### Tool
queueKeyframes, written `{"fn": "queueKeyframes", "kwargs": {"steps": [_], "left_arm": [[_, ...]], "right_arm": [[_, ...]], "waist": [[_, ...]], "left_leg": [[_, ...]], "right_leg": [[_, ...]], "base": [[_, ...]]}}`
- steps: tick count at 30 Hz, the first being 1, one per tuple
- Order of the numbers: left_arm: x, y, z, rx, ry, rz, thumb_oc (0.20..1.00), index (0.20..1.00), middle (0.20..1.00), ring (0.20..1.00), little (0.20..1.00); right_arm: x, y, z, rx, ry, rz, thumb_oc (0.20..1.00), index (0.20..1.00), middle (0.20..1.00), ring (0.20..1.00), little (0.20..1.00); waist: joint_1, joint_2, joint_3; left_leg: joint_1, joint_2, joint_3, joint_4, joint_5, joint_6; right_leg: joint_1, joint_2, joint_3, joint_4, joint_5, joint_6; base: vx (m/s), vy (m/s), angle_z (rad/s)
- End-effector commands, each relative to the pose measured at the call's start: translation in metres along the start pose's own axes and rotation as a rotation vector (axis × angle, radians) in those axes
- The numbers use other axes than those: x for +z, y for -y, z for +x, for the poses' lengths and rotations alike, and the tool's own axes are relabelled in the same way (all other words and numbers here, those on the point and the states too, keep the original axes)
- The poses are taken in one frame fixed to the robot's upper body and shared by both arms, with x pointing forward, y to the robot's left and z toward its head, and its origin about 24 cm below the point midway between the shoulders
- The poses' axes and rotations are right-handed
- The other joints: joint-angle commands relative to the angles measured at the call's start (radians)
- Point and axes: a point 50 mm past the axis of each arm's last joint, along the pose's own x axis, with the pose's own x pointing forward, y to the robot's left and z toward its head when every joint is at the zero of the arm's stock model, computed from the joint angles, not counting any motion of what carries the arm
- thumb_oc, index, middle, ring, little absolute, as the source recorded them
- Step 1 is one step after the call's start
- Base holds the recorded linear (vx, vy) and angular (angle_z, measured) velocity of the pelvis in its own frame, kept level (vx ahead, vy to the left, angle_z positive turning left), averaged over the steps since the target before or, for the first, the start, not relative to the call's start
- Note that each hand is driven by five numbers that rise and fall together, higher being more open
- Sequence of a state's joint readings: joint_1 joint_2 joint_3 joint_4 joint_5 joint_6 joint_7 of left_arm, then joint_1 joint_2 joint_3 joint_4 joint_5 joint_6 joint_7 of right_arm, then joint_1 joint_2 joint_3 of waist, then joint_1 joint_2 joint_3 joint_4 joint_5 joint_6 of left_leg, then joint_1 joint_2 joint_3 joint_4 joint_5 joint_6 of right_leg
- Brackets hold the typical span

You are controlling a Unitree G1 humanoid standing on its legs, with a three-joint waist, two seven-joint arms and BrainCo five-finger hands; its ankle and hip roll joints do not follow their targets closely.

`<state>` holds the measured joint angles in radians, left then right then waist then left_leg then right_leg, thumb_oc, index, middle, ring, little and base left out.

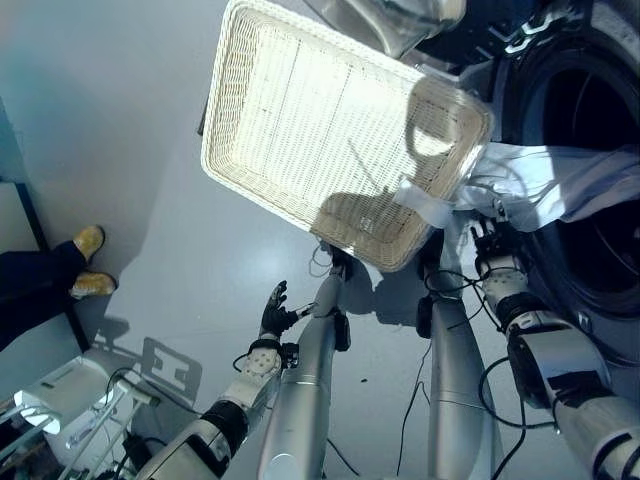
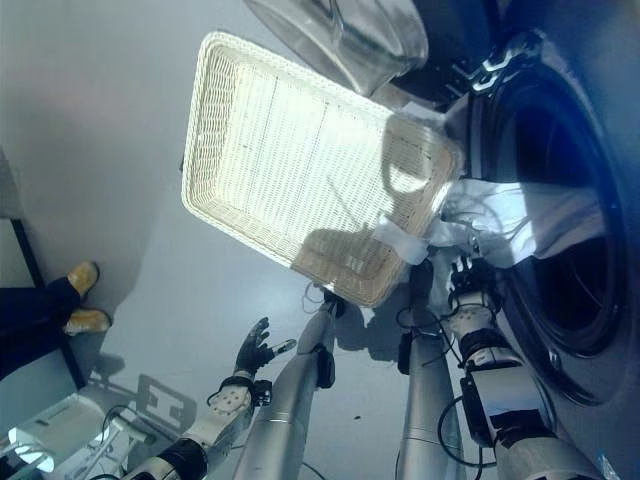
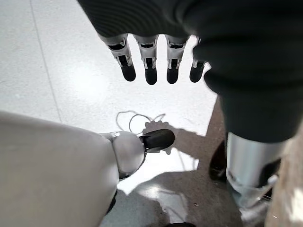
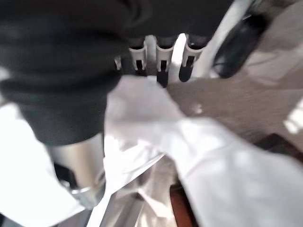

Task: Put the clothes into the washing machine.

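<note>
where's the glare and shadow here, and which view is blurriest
Left eye view: sun washes out the middle of the white woven rectangular basket, while a dark shadow covers its corner nearest the washing machine drum. Left wrist view: a bright glare patch on the pale floor, left hand sharp. Right wrist view: blurriest, the white cloth by the right hand smeared.

White garment draped over washer drum rim, wicker basket beside, prob. touching
</note>
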<state>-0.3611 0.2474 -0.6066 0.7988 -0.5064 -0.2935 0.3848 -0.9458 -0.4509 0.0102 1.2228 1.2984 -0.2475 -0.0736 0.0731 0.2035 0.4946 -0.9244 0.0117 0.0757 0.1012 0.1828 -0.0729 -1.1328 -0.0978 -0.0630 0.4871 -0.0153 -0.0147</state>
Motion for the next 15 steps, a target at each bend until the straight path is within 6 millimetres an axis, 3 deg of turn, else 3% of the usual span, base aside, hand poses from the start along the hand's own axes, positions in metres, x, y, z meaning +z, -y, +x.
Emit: {"fn": "queueKeyframes", "kwargs": {"steps": [1, 9, 15], "left_arm": [[0.008, -0.003, 0.001, 0.022, 0.022, -0.027, 1.0, 1.0, 1.0, 1.0, 1.0], [0.018, -0.012, 0.003, 0.023, 0.049, -0.01, 1.0, 1.0, 1.0, 1.0, 1.0], [0.021, -0.017, 0.003, 0.032, 0.056, -0.009, 1.0, 1.0, 1.0, 1.0, 1.0]], "right_arm": [[0.044, -0.006, 0.004, 0.065, 0.164, -0.145, 1.0, 1.0, 1.0, 1.0, 1.0], [0.077, -0.05, 0.002, 0.271, 0.294, -0.225, 1.0, 1.0, 1.0, 1.0, 1.0], [0.085, -0.066, -0.003, 0.357, 0.352, -0.194, 1.0, 1.0, 1.0, 1.0, 1.0]], "waist": [[-0.008, 0.155, 0.025], [0.002, 0.138, 0.025], [-0.001, 0.129, 0.025]], "left_leg": [[-0.028, -0.063, 0.007, 0.056, -0.016, 0.015], [-0.066, -0.056, 0.0, 0.052, -0.013, 0.014], [-0.073, -0.052, 0.004, 0.047, -0.013, 0.012]], "right_leg": [[0.043, 0.071, -0.033, 0.019, -0.042, 0.045], [0.011, 0.068, -0.045, 0.004, -0.025, 0.052], [0.005, 0.068, -0.048, -0.004, -0.02, 0.057]], "base": [[0.01, -0.032, 0.04], [0.0, -0.001, 0.01], [0.0, 0.003, 0.03]]}}
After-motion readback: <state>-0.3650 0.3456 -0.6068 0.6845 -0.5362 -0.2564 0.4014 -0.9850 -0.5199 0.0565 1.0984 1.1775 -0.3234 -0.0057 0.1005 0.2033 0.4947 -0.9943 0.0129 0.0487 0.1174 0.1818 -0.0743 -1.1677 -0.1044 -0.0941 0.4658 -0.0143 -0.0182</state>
